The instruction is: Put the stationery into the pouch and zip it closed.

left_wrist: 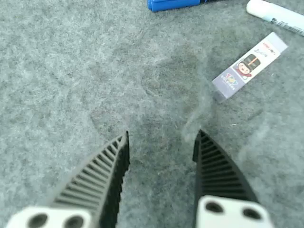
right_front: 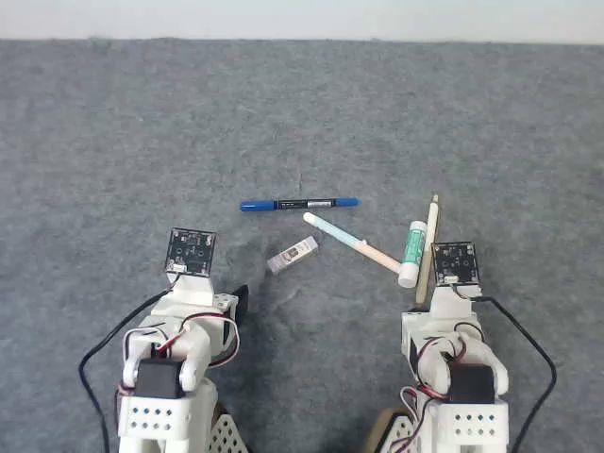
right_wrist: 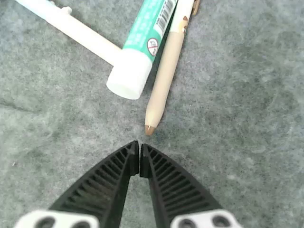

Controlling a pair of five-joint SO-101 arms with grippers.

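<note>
Grey felt mat, two arms side by side at its near edge. All positions are referenced to the eraser.

Eraser: small sleeved block lying flat on the mat, slightly skewed, roughly midway between the two arms and a little ahead of them. In the left wrist view, the eraser lies beyond and to one side of the fingertips, not touching them.

Blue marker: on the far side of the eraser, near but apart from it, lying crosswise. One end of the marker shows at the left wrist view's edge.

Pastel pen: white end just off the eraser's far-right corner, with a small gap. The body runs diagonally away to the right and toward the arms.

Glue stick: well to the right of the eraser, green body, white cap toward the arms. The pastel pen's pale end reaches it near the cap — contact seen in the right wrist view at the glue stick.

Beige pen: just right of the glue stick and alongside it, so farthest from the eraser. The tip of the beige pen points at the right gripper.

Left gripper: near-left of the eraser, low over bare mat, jaws parted, nothing between them.

Right gripper: well right of the eraser, jaws pressed together tip to tip, holding nothing — a small gap separates them from the beige pen's tip.
</note>
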